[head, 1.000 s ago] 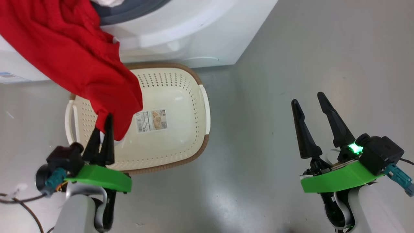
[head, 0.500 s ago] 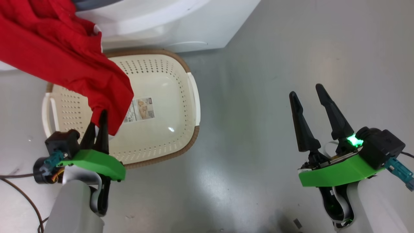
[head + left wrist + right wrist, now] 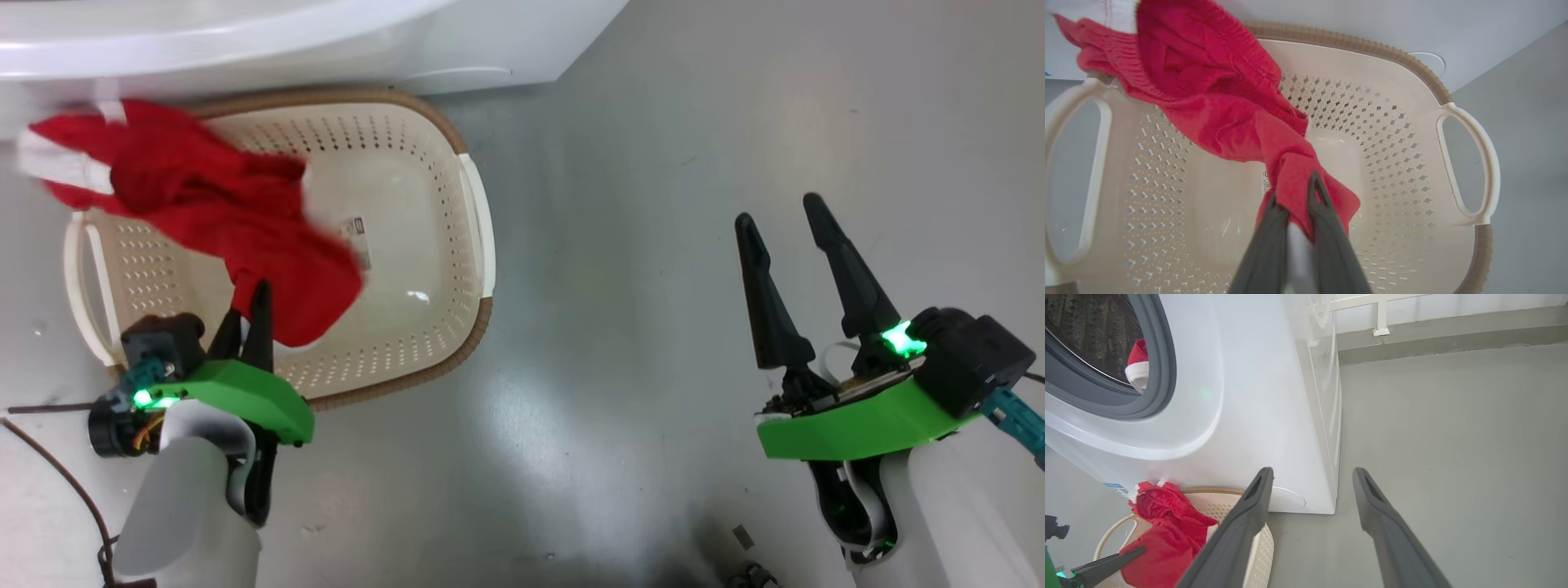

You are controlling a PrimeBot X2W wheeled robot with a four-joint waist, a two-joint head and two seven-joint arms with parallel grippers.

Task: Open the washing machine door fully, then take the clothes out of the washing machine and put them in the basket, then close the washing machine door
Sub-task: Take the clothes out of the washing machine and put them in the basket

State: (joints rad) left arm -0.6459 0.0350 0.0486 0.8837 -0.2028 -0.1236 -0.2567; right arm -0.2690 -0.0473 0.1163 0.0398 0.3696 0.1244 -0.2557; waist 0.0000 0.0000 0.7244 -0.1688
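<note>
My left gripper (image 3: 249,296) is shut on a red garment of the clothes (image 3: 220,212), which hangs from its fingers and drapes over the far left rim of the cream basket (image 3: 478,245). The left wrist view shows the left gripper (image 3: 1294,192) pinching the red cloth (image 3: 1220,94) above the basket floor (image 3: 1392,134). The white washing machine (image 3: 326,41) stands just behind the basket. Through its grey ring a red and white piece (image 3: 1138,363) lies in the drum. My right gripper (image 3: 780,214) is open over bare floor, nothing between its fingers. The washing machine door is out of view.
Grey floor (image 3: 653,204) spreads to the right of the basket and machine. A dark cable (image 3: 49,465) trails on the floor at the lower left. Past the machine's right side (image 3: 1327,416) a white frame (image 3: 1380,318) stands by the wall base.
The red garment has come free of the machine's opening and dropped onto the basket, still in my left gripper. The head camera has tilted, shifting the whole picture. The right gripper stays open.
</note>
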